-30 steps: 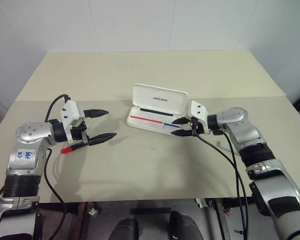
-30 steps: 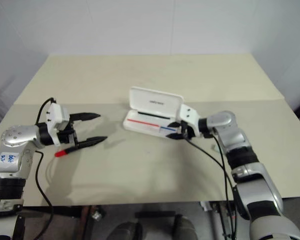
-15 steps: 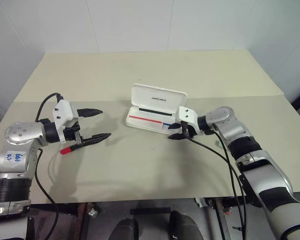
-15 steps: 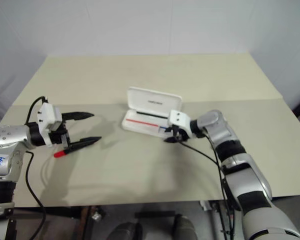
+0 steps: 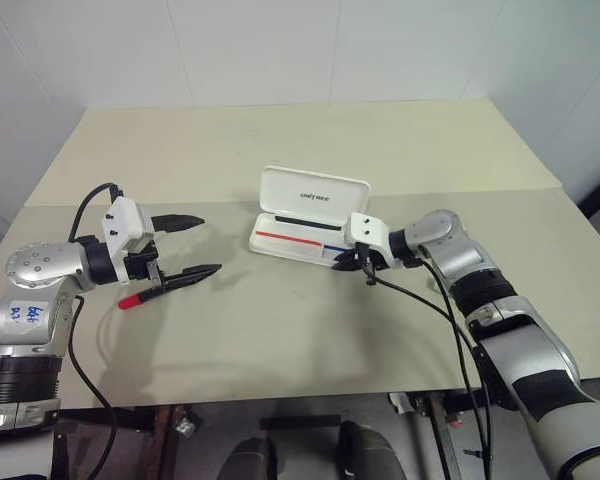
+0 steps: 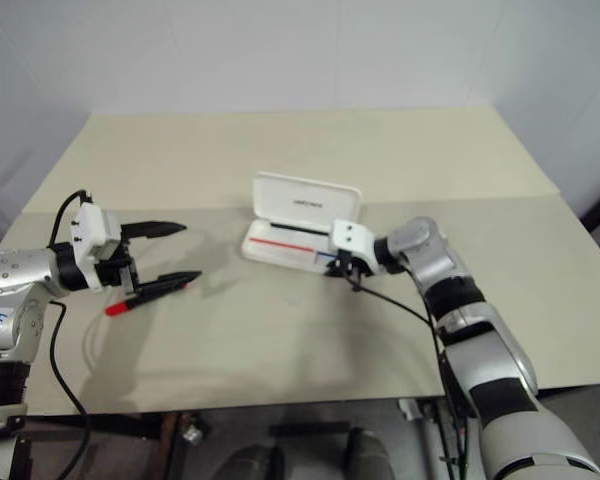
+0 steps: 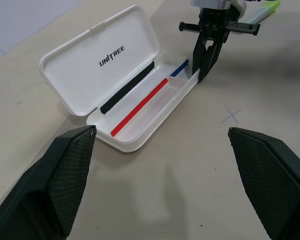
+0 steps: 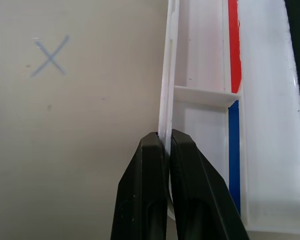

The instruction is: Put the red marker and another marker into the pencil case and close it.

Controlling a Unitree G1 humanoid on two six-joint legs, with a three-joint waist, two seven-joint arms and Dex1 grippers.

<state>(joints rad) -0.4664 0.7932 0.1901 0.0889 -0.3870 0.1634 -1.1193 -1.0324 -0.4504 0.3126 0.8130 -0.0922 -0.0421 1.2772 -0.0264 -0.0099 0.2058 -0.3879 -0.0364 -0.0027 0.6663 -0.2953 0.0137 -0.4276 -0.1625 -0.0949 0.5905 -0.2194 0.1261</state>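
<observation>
White pencil case [image 5: 305, 225] lies open mid-table; my right gripper [image 8: 165, 145] has just snapped shut, pinching its front wall to shift it. Left gripper [image 5: 192, 245] hangs wide open above the red marker [image 5: 132, 299]; green highlighter [image 7: 262, 11] waits behind

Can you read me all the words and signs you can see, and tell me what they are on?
"UNITREE": dark letters inside the raised lid of the flat white hard pencil case.
An "X" sign: a faint blue cross drawn on the beige table.
Blue handwriting on a small white sticker on the left arm: too blurred to read.
</observation>
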